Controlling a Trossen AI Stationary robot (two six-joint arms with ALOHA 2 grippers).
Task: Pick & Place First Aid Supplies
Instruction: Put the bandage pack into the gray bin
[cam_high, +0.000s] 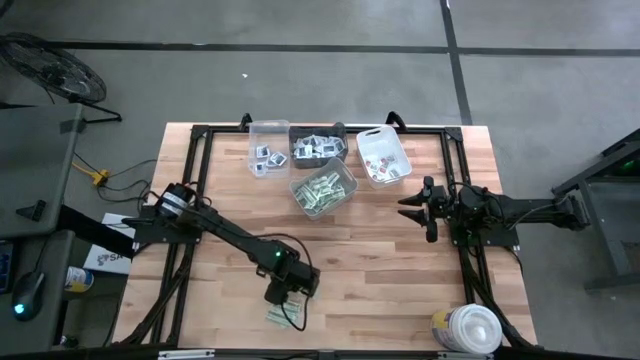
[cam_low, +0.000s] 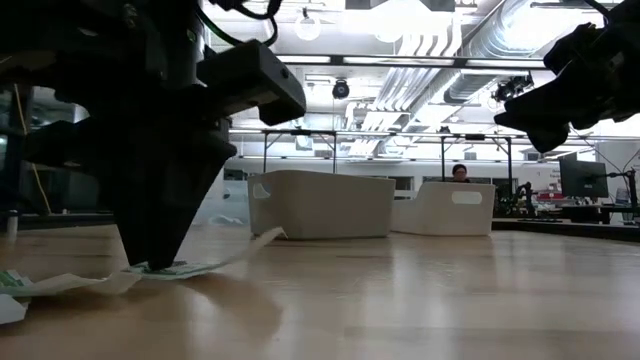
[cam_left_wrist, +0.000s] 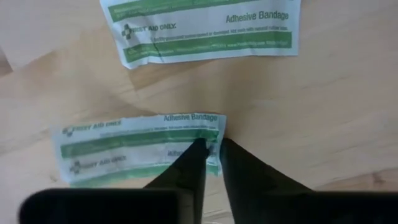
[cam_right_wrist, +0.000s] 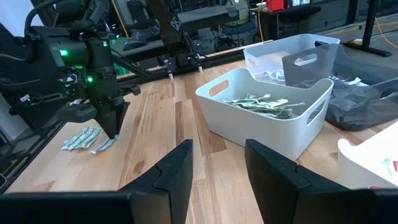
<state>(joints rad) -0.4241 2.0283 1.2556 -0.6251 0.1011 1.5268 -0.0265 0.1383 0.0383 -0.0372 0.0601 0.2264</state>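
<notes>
Three green-and-white adhesive bandage packets (cam_left_wrist: 205, 28) lie flat on the wooden table near its front edge, left of centre. My left gripper (cam_left_wrist: 212, 144) points down onto the nearest packet (cam_left_wrist: 130, 149), its fingers closed to a narrow gap at that packet's end. The same gripper (cam_high: 280, 298) shows from above over the packets (cam_high: 283, 316). My right gripper (cam_right_wrist: 217, 162) stands open at the table's right side (cam_high: 415, 205), level and holding nothing. My left gripper pinches the short end (cam_left_wrist: 214, 134) of the nearest bandage packet between its two fingertips (cam_left_wrist: 198, 149). The fingers come from above, pointing down. The packet lies flat on the table, with the rest of it stretching away from the fingers.
At the table's far side stand a clear bin (cam_high: 268, 148), a dark bin (cam_high: 318, 147), a white bin (cam_high: 383, 155) and a white bin of green strips (cam_high: 323, 190). A round white tub (cam_high: 470, 328) sits at the front right. Bare wood lies between.
</notes>
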